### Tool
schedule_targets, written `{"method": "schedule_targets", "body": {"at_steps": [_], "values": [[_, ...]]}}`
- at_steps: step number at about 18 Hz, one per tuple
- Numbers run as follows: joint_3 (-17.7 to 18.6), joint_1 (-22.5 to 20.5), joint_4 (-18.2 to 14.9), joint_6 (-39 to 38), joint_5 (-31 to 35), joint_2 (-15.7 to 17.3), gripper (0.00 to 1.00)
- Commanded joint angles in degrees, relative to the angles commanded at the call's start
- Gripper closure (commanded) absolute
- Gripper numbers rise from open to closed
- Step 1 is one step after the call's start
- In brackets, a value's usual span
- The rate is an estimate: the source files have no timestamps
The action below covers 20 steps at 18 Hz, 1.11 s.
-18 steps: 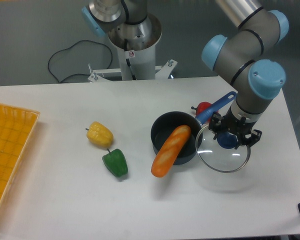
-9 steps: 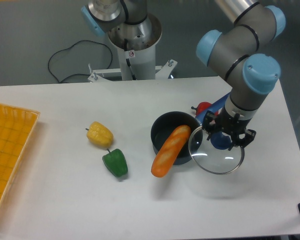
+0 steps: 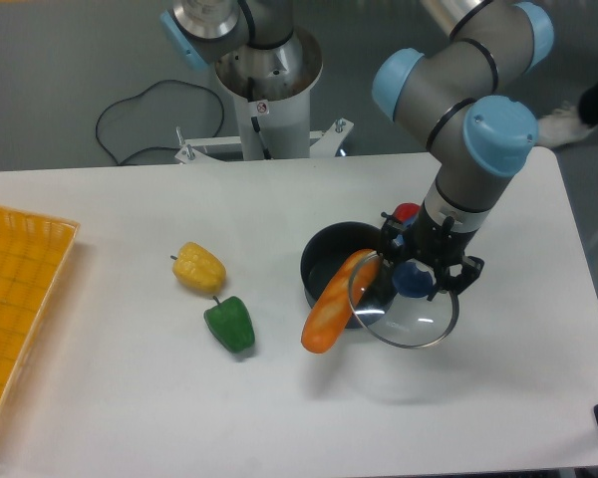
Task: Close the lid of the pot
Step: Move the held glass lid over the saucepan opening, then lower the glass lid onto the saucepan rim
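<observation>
so the gripper [image 3: 416, 278] is clamped on the blue knob of the pot lid [image 3: 405, 307], holding it in the air just right of the pot [image 3: 331, 261], which has a bread loaf [image 3: 339, 300] sticking out of it

You have a pot lid [image 3: 411, 315] of clear glass, thin shiny metal rim. Pot [image 3: 331, 265]: dark, matt. Table [image 3: 130, 398]: smooth matt white.

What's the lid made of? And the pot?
The lid looks like clear glass, since the table shows through it, with a thin shiny metal rim and a dark blue knob, probably plastic. The pot looks like dark, matte-coated metal, though it might be toy plastic.
</observation>
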<state>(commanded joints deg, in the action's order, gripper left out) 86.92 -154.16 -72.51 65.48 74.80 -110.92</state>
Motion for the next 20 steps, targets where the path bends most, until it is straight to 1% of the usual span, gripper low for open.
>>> {"method": "schedule_targets", "body": {"at_steps": [1,3,5,9,15,20], "values": [[1.4,0.2,0.3,0.3,-0.4,0.2,0.45],[3.3,0.5,0.9,0.4,-0.7,1.8,0.45],[5.4,0.5,2.2,0.4,-0.8,2.2,0.45],[7.0,0.4,2.6,0.8,-0.7,3.4,0.45],[10.3,-0.3,2.6,2.6,-0.7,6.4,0.45],[10.8,-0.2,2.6,2.6,-0.7,6.7,0.45]]}}
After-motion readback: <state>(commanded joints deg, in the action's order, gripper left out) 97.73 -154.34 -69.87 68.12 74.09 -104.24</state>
